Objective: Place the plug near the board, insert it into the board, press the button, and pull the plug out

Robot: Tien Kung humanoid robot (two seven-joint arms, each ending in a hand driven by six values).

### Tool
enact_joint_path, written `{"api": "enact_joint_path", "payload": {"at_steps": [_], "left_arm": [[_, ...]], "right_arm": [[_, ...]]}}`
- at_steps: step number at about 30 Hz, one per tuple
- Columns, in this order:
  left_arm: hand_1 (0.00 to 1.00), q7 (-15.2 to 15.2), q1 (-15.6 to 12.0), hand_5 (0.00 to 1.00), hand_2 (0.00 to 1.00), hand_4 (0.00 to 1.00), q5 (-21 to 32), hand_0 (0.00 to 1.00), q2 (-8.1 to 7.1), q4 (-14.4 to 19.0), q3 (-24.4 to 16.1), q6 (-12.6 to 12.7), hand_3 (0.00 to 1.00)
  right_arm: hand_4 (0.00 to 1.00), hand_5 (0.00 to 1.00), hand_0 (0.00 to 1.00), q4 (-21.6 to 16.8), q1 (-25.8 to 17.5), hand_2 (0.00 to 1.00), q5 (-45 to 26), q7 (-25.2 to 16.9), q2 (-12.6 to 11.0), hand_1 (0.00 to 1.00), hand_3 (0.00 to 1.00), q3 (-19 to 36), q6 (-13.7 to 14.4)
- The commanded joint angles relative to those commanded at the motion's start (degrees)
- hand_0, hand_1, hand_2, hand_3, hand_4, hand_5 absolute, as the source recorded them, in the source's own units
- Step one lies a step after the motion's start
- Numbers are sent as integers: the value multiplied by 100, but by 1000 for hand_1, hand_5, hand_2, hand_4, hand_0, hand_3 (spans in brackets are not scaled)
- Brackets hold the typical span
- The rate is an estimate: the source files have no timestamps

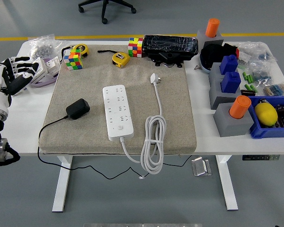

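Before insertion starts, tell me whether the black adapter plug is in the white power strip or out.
Out. The black adapter plug lies on the beige mat, left of the white power strip, not touching it.

The left hand [13, 75] is at the left edge of the view, raised on its white wrist above the black arm, with the fingers spread and slightly bent, holding nothing, and the right arm is not visible at all.
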State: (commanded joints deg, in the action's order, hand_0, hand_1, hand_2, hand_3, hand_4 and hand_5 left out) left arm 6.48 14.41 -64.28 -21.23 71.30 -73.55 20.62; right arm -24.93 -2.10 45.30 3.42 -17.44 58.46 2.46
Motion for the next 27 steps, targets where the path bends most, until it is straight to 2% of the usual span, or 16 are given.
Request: {"api": "enact_joint_path", "payload": {"at_steps": [27], "left_arm": [[586,-40,170,369,582,817,-8,430,11,224,-142,-38,628]], "right_arm": [[975,590,587,53,81,639,136,36,131,667,567,484,-5]]}}
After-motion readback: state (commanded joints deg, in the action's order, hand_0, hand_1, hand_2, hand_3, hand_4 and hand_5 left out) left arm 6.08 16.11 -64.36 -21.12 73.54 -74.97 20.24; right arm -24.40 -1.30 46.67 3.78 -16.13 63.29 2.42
